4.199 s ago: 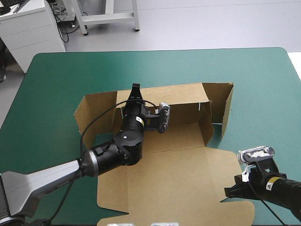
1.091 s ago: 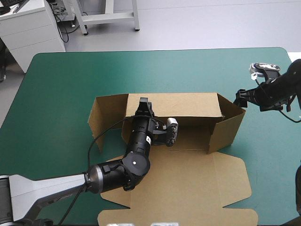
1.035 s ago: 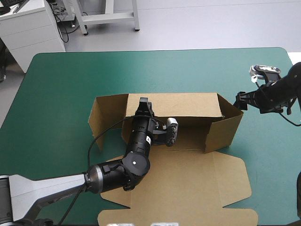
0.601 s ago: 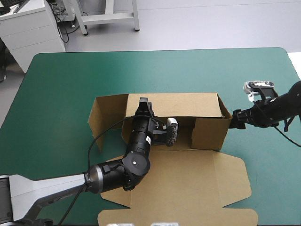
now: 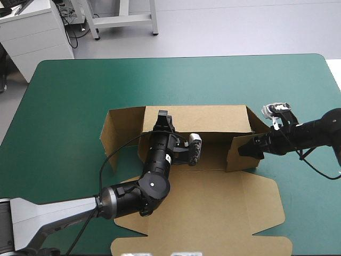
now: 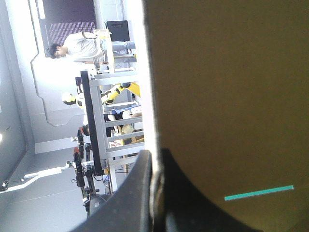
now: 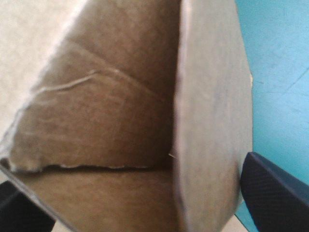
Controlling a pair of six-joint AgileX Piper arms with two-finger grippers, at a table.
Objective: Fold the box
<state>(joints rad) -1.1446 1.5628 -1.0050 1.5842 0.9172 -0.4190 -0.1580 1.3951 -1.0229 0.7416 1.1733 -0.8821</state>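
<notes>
1. Since earlier, the right gripper has swung in from the table's right side, turning the right end flap of the brown box inward.
2. The teal-green cover carries the box mid-table, with its back wall raised and its lid flat toward the near edge.
3. The left gripper is clamped on the back wall.
4. The right gripper's fingers stand apart, with the flap between them.

pale grey floor beyond the teal-green table, white drawer cabinet far left, white stand legs nearby

box walls mid-table, teal-green cover free beyond
</notes>
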